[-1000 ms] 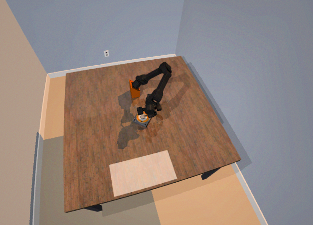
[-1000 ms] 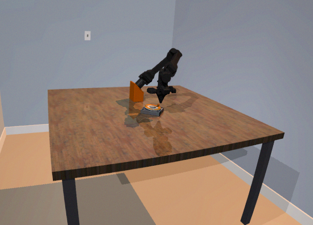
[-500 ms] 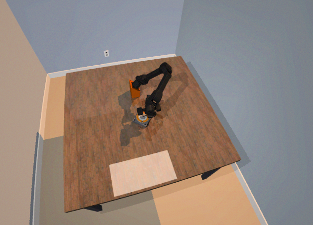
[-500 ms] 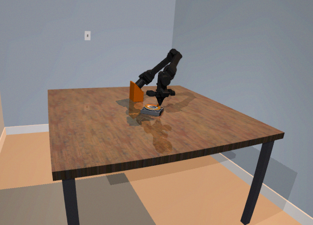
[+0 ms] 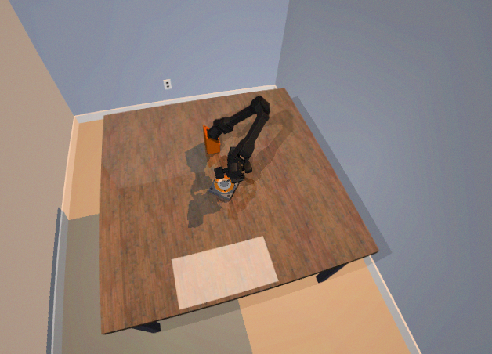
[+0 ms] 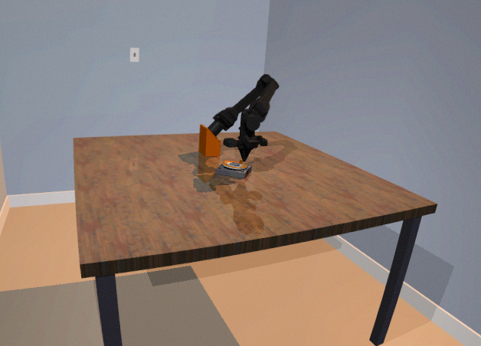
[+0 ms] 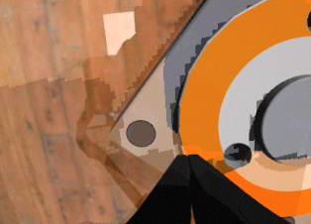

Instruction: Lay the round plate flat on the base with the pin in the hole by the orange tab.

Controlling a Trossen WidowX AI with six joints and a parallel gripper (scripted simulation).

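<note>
Tapering to a matte black wedge, gripper point(image 7: 190, 162) has fingers pressed together w/ nothing between them, tip just above the plate's edge by the orange tab point(image 7: 214, 151). Plate point(image 7: 218, 77) is a flat disc: glossy orange outer ring, pale grey inner ring, dark round hole point(image 7: 236, 154) next to the tab. Post point(image 7: 286, 119) is a grey cylinder through the plate's centre. Base point(image 6: 233, 171) is a square grey block, dark screw recess at its corner point(image 7: 140, 132), resting mid-table. Pin not discernible. Arm point(image 6: 254, 101) folds sharply at the elbow, forearm dropping near-vertical, wrist pointing down. Table point(image 6: 147, 202) is wood-grain, glossy, showing shadows. Orange wedge-shaped mount point(image 6: 208, 141) stands behind the base.
</note>
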